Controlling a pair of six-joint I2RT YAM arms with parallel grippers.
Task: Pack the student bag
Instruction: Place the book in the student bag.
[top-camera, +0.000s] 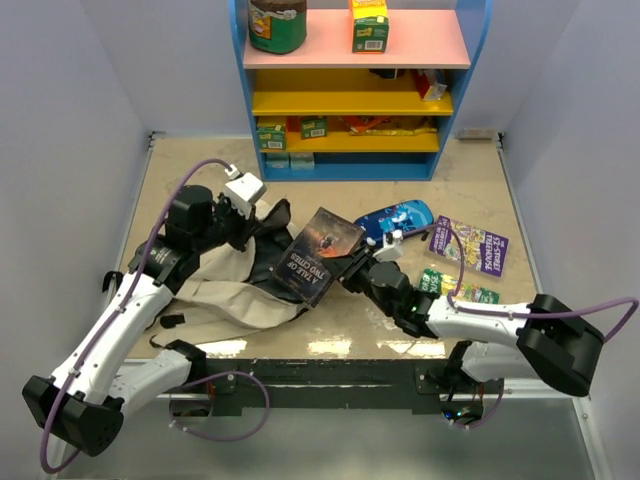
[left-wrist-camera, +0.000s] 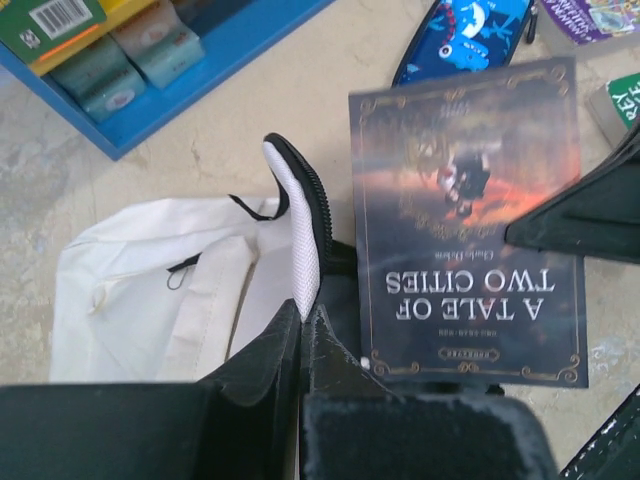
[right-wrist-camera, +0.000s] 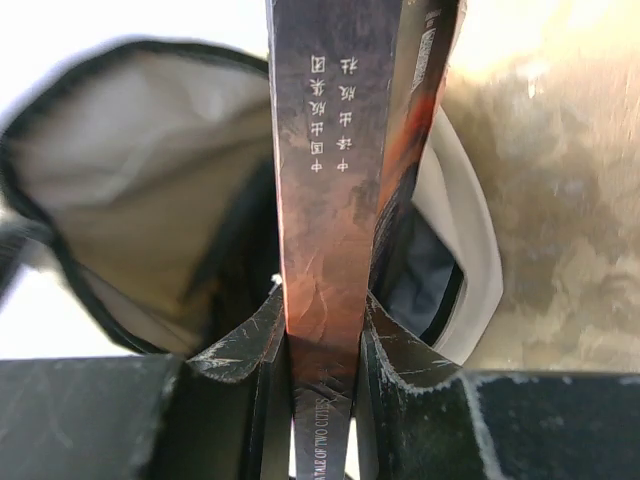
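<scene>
Cream canvas backpack with black trim, the student bag (top-camera: 225, 295), lies on the left of the beige stone-look worktop (top-camera: 340, 325), and the left tool (left-wrist-camera: 305, 325) is pinched shut on its rim, lifting the mouth open. The right tool (right-wrist-camera: 325, 335) is clamped on a dark paperback novel (top-camera: 318, 255) at the opening, not yet inside. Packing looks barely begun: a blue pencil case (top-camera: 397, 217), a purple booklet (top-camera: 470, 245) and a green booklet (top-camera: 455, 285) lie unpacked to the right.
</scene>
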